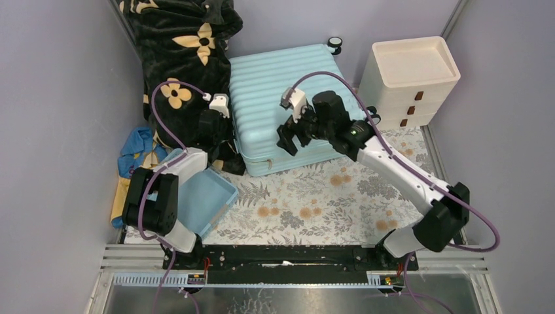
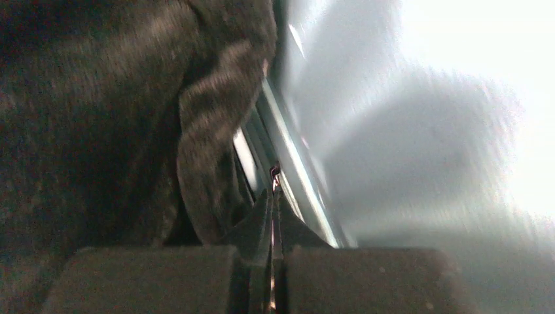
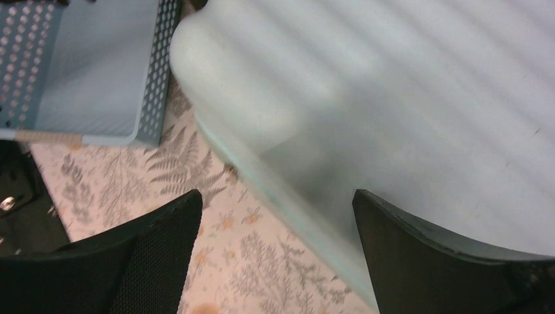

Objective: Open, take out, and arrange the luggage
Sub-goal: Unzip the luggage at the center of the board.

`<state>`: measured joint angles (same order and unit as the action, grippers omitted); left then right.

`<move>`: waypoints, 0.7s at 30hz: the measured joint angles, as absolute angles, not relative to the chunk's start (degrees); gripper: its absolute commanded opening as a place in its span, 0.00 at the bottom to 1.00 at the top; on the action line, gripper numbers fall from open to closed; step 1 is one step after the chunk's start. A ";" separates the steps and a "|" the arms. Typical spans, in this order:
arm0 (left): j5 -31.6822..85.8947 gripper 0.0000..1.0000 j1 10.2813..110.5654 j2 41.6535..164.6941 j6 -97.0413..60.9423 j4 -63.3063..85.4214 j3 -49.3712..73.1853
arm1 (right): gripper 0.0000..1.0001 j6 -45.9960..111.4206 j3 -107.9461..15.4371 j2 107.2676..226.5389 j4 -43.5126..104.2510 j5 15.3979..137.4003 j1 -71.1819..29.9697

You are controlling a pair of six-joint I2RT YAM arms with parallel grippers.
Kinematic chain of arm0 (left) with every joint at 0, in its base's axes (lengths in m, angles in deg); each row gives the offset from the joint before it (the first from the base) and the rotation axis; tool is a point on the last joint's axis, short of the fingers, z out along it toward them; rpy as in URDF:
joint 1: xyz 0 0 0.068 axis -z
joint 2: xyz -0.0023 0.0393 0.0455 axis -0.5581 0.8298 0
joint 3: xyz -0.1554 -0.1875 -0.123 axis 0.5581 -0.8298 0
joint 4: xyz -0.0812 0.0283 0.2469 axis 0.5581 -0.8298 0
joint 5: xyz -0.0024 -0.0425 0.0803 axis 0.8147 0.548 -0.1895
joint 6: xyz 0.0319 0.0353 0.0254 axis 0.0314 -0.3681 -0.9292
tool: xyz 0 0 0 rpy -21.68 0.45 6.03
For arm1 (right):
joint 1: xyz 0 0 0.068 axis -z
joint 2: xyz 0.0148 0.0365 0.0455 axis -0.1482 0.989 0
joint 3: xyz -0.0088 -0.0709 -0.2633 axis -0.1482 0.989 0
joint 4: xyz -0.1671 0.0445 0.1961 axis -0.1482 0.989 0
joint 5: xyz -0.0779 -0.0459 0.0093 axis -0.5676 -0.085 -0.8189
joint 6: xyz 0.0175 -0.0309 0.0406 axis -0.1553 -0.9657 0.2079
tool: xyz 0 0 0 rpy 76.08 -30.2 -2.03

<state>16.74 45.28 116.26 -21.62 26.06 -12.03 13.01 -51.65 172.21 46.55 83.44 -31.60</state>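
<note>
**Opening step.** The luggage (image 1: 288, 104) lies flat and closed on the floral surface (image 1: 314, 196), beside the black blanket (image 1: 190, 39). My left gripper (image 2: 273, 196) is pressed together at its left seam; whether it pinches a zipper pull I cannot tell. My right gripper (image 3: 276, 203) hangs spread apart over the near corner. Next, probably: work the seam open while steadying the shell.

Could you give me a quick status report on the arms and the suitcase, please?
Left gripper shut at left seam of suitcase. Right gripper open over its near corner. Lid closed, lying flat. Blanket crowds its left side.
</note>
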 measured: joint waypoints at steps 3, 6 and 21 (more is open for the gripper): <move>17.39 0.11 44.23 119.03 -21.20 25.62 -8.71 | 0.93 12.77 -48.90 168.85 49.35 87.81 -29.98; 17.94 0.27 42.85 121.74 -19.94 24.92 -5.76 | 0.94 12.55 -46.56 166.55 51.60 91.63 -28.17; 19.97 0.63 39.90 98.00 -4.26 17.53 -17.26 | 1.00 3.07 -42.58 160.10 60.60 115.32 -16.19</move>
